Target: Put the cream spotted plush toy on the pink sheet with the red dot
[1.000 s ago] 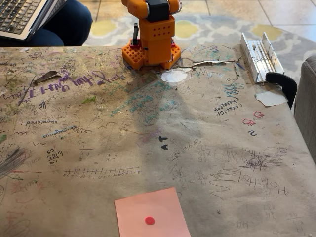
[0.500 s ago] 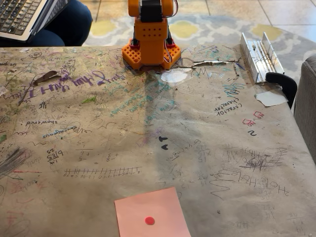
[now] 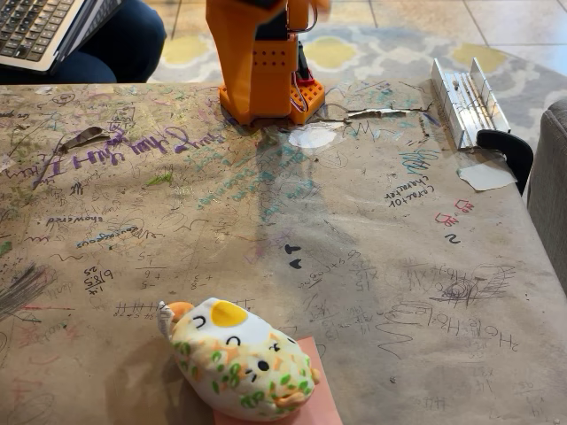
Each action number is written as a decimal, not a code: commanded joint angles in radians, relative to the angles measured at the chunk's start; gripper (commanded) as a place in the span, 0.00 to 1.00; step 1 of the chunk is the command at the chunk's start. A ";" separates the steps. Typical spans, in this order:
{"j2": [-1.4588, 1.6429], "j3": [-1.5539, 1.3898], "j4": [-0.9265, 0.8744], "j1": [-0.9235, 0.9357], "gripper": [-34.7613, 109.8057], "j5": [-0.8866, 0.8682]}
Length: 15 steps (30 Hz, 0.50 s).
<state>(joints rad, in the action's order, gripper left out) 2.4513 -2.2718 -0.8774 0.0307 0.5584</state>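
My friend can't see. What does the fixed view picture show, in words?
A cream spotted plush toy lies on the pink sheet, covering most of it, near the front edge of a scribbled-on paper-covered table. The orange robot arm stands at the far edge.

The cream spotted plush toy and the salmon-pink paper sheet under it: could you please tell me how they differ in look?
The rounded cream spotted plush toy is bulky and soft; the flat salmon-pink paper sheet lies thin on the table. The toy carries green and orange spots; the sheet's visible part is plain pink. The toy shows whole; the sheet is mostly covered. Both sit at the table's near edge.
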 commanded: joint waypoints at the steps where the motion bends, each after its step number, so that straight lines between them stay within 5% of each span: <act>1: 0.244 -0.249 0.006 0.000 0.51 0.043; 6: 0.503 -0.540 -0.089 -0.101 0.46 0.063; 11: 0.928 -0.747 -0.252 -0.153 0.43 -0.147; 15: 0.925 -0.792 -0.273 -0.129 0.40 -0.247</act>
<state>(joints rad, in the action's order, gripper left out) 3.2935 -3.0357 -1.1167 -0.1074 0.3528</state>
